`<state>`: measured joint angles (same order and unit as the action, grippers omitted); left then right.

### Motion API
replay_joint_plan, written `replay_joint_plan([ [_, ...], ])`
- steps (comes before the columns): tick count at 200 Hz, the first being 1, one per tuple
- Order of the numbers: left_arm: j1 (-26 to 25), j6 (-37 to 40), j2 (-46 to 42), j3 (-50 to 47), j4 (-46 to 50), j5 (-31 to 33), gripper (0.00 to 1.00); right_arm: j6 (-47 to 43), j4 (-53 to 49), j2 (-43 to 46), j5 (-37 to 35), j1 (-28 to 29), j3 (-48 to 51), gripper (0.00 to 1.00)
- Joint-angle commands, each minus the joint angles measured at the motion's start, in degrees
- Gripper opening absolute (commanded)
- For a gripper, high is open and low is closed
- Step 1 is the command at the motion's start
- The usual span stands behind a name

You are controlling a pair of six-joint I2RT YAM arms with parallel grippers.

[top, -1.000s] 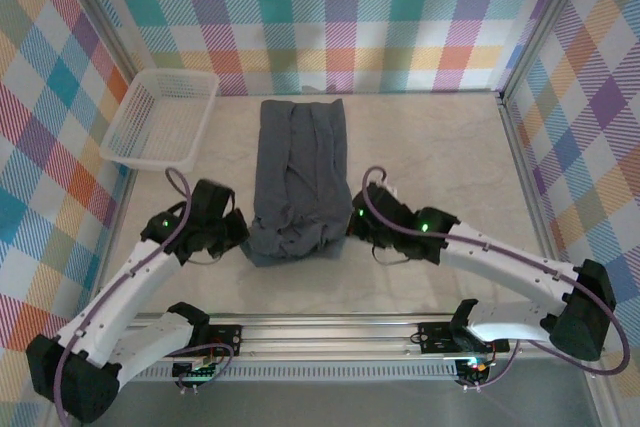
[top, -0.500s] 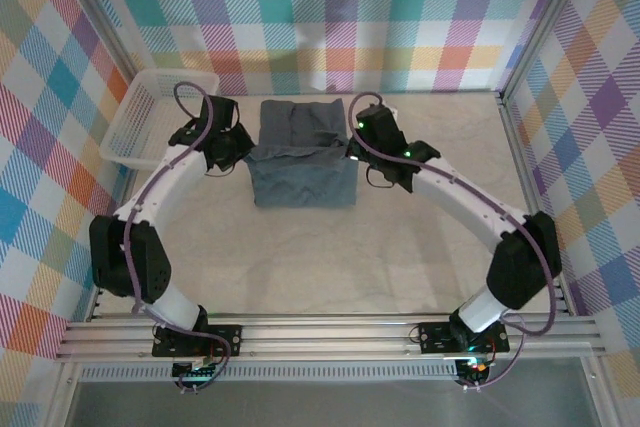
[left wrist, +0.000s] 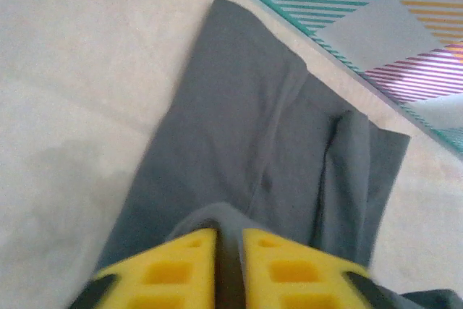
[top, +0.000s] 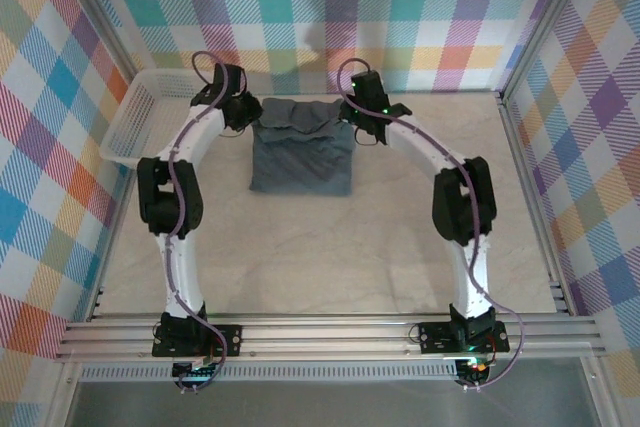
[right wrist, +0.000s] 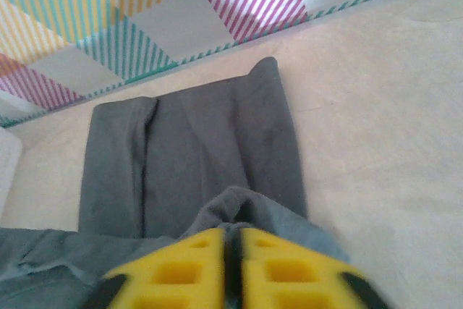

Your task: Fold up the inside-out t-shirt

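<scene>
Pale, marbled beige desk (top: 400, 247) across the middle, evenly lit, only soft shadows on it. The back wall (top: 330, 7) is bright plaid in teal, orange, purple and yellow, and the same pattern runs down the left wall (top: 50, 97) and the right wall (top: 590, 127). Silver aluminium posts (top: 545, 22) slant up at the corners. A grooved aluminium rail (top: 330, 332) spans the near edge. A white mesh basket (top: 140, 132) sits at the far left, by the wall.
</scene>
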<state>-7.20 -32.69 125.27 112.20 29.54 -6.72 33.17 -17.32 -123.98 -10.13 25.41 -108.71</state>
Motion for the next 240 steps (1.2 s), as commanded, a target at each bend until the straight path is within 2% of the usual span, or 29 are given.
replay_joint_plan([
  [1, 3.05, 0.75, 6.81, 8.94, -0.62, -6.03, 0.42, -2.73, -6.32, -8.25, 6.17, -2.71, -13.54, 0.46],
  [12, 4.14, 1.79, 9.34, 14.60, 2.43, -8.85, 0.47, -4.13, -16.79, -14.11, 8.34, -3.49, -26.20, 0.54],
  [22, 4.99, 2.84, 8.61, 15.86, 5.40, -9.83, 0.49, -6.24, -26.18, -17.63, 8.50, -3.46, -35.66, 0.58],
  [33, 5.57, 3.50, 4.64, 11.51, 5.39, -10.19, 0.52, -7.01, -32.10, -17.59, 7.29, -3.27, -37.94, 0.64],
  [41, 5.62, 3.63, 0.18, 5.25, 3.39, -10.33, 0.55, -6.91, -32.39, -15.04, 7.39, -3.11, -33.60, 0.65],
  [49, 5.62, 3.45, -4.65, -2.13, 0.35, -10.28, 0.57, -6.49, -29.18, -10.69, 7.92, -2.73, -25.01, 0.66],
  [66, 5.49, 1.75, -14.01, -17.71, -5.39, -9.04, 0.62, -4.34, -14.43, 0.60, 9.52, -1.95, -1.02, 0.77],
  [78, 5.49, 1.15, -17.96, -25.00, -6.47, -8.76, 0.62, -1.66, -7.22, 5.59, 10.15, -1.77, 10.19, 0.79],
  [96, 4.98, 1.36, -19.27, -31.58, -7.38, -11.71, 0.61, 0.33, -3.18, 7.48, 14.34, -1.48, 17.47, 0.78],
  [112, 3.73, 2.13, -16.84, -33.24, -6.50, -14.63, 0.60, 1.11, -1.82, 5.85, 16.42, -0.61, 18.81, 0.76],
  [132, 1.79, 2.04, -12.45, -32.80, -5.75, -14.38, 0.57, 3.41, -1.22, 1.28, 19.10, -0.21, 16.84, 0.69],
  [144, 1.14, 1.43, -10.04, -31.66, -4.71, -13.44, 0.46, 3.61, -3.30, -1.36, 18.41, 0.24, 14.06, 0.61],
  [166, 0.98, 0.80, -9.68, -32.49, -4.73, -14.43, 0.15, 3.48, -6.75, -2.38, 17.03, 0.52, 12.03, 0.22],
  [185, 0.44, 0.32, -12.77, -37.78, -5.18, -14.53, 0.00, 2.96, -6.06, 1.99, 15.50, 0.61, 17.07, 0.04],
  [202, -0.73, -1.20, -18.05, -46.78, -6.93, -15.75, 0.00, 2.48, -3.99, 7.80, 15.79, 0.81, 25.00, 0.00],
  [218, -2.97, -3.07, -27.38, -58.56, -10.97, -15.18, 0.00, 2.38, -1.69, 13.96, 16.69, 2.21, 35.19, 0.00],
  [240, -11.09, -6.31, -42.74, -73.38, -10.69, -11.64, 0.00, 4.81, -1.05, 24.90, 14.53, 6.92, 51.04, 0.00],
])
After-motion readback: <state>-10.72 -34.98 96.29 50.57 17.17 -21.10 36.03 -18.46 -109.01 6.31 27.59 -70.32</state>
